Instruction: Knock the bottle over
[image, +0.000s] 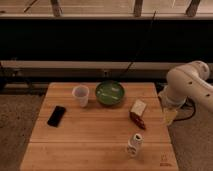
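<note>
The bottle (134, 144) is small, slim and whitish with a white cap and dark label marks. It stands upright near the front right of the wooden table (85, 135). My arm (187, 87) is white and bulky and hangs off the table's right side. My gripper (170, 116) points down beside the table's right edge, right of and behind the bottle and apart from it.
A red-and-white pack (138, 113) lies behind the bottle. A green bowl (110, 93) and a white cup (80, 95) stand at the back. A black phone (56, 115) lies at the left. A dark wall and rail run behind the table.
</note>
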